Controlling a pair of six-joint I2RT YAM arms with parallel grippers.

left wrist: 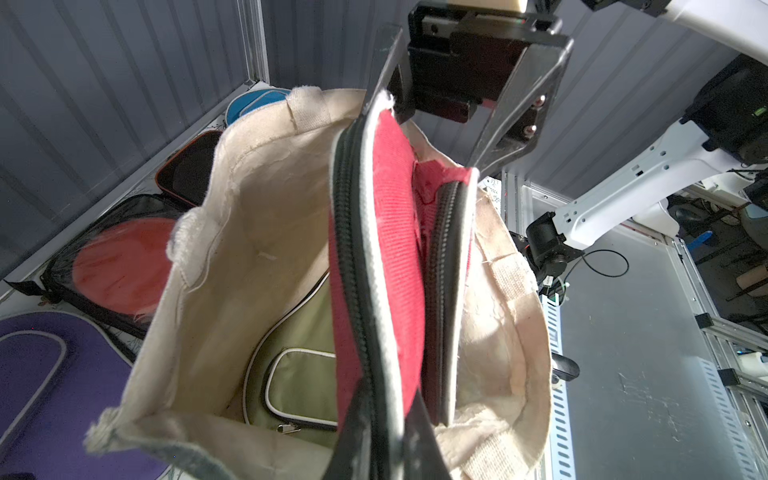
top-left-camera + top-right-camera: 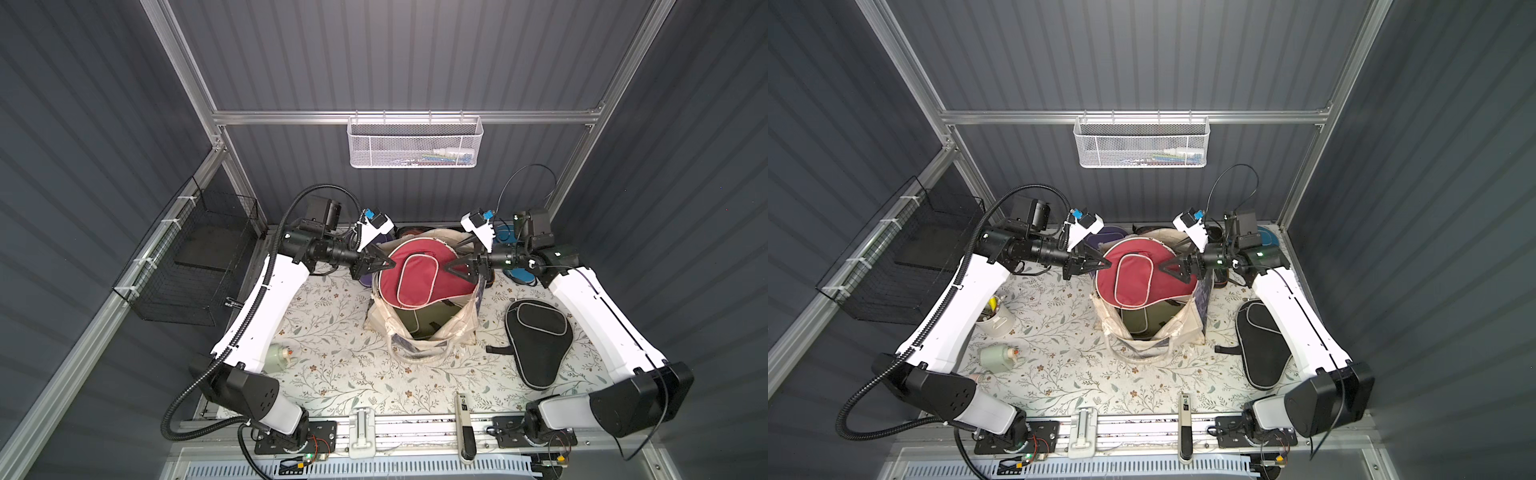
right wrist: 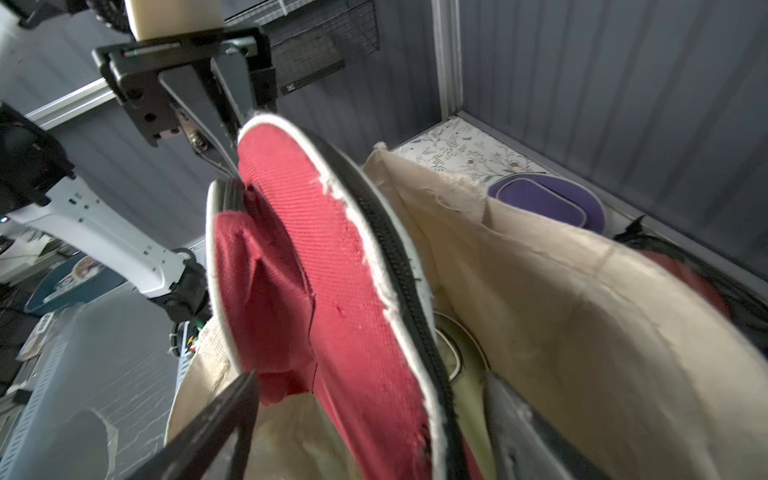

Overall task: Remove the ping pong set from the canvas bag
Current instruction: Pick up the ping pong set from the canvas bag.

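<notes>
A maroon paddle cover [image 2: 415,274] with pale piping hangs above the mouth of the cream canvas bag [image 2: 419,336], which stands in the middle of the table. My left gripper [image 2: 390,262] is shut on the cover's zip edge [image 1: 374,374]. My right gripper [image 3: 374,415] is open and straddles the opposite edge, one finger [image 3: 224,415] on each side, clear of the fabric. An olive cover [image 1: 303,382] lies inside the bag. A black cover [image 2: 536,340] lies on the table to the right. Purple [image 1: 41,374] and blue [image 1: 253,99] covers and a red-and-black case [image 1: 112,266] lie behind the bag.
A white cup [image 2: 994,320] and a pale green bottle [image 2: 996,357] stand at the left under my left arm. A black wire basket [image 2: 195,257] hangs on the left wall, a white mesh basket [image 2: 415,143] on the back rail. A slim tool [image 2: 463,415] lies at the front edge.
</notes>
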